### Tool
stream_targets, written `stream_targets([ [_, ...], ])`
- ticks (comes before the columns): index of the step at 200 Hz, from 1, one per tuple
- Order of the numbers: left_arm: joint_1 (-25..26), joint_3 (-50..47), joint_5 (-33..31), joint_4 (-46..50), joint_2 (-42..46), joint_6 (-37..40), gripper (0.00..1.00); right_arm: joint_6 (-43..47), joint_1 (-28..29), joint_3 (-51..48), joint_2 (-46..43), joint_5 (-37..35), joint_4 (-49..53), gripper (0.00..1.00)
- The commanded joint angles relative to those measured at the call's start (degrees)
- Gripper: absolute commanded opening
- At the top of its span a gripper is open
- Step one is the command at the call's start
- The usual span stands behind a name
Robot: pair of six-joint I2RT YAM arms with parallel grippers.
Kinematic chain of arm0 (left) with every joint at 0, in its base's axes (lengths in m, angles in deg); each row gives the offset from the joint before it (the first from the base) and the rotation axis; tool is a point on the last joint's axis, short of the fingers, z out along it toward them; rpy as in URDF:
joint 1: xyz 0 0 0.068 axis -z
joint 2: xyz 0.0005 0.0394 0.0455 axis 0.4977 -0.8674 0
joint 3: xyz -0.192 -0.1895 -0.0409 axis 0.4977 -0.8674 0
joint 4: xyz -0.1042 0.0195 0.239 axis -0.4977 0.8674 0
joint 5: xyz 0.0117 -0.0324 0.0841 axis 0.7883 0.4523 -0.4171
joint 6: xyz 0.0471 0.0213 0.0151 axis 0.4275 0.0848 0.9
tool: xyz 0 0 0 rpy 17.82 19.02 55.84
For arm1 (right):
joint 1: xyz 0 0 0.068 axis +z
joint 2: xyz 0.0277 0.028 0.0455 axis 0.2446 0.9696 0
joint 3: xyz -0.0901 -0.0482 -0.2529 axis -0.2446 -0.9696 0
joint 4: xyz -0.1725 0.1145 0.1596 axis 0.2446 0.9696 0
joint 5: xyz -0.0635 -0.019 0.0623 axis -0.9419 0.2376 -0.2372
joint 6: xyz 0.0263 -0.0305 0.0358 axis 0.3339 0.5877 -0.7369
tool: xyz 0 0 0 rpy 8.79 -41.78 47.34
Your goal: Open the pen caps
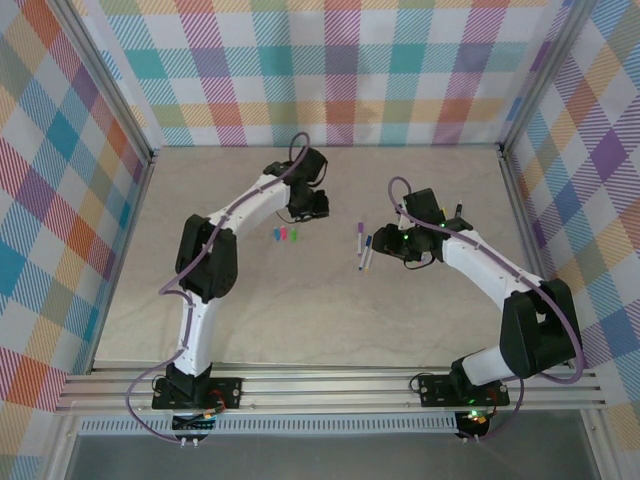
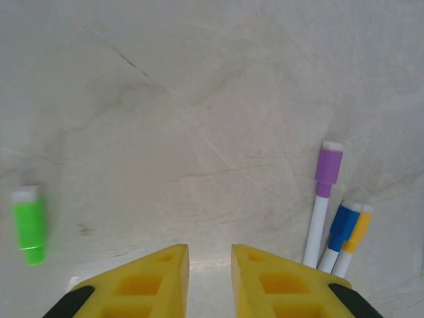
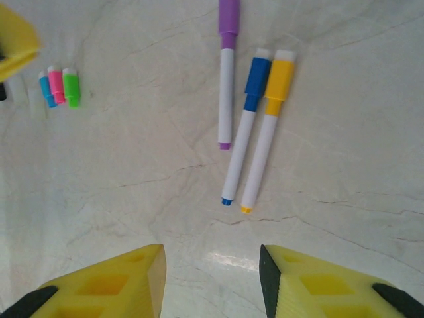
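- Top external view: a pale, marble-veined counter sits inside walls of bright plaid cloth. An aluminium rail runs along the near edge, where both arms are bolted.
- Near the counter's middle, three loose caps lie in a tight row: a blue cap, a pink cap and a green cap.
- Right wrist view: a purple pen, a blue pen and a yellow pen lie flat ahead of the fingers, all white-barrelled and capped. The blue and yellow ones lie close together. The purple one is just beside them, set a little farther off.
- The left tool is released, with only a narrow gap between its yellow fingers and nothing in it. It hangs over bare counter, with the green cap off to one side and the three pens to the other.
- The right tool is released and partly open, gripping nothing. Bare counter lies between it and the pens.
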Motion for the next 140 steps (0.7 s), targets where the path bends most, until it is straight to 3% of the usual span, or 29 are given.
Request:
stream_targets([
  [1, 1.64, 3.52, 0.08, 0.54, -2.69, -0.90, 0.24, -0.48, 0.40, 0.16, 0.32, 0.41, -1.03, 0.43],
  [78, 5.87, 10.55, -5.73, 4.70, -8.68, -0.35, 0.23, -0.48, 0.48, -1.66, -0.93, 0.38, -1.30, 0.45],
  [140, 8.37, 15.13, -5.98, 4.97, -12.73, -0.08, 0.24, -0.11, 0.41, -2.69, -3.08, -0.61, -0.07, 0.49],
])
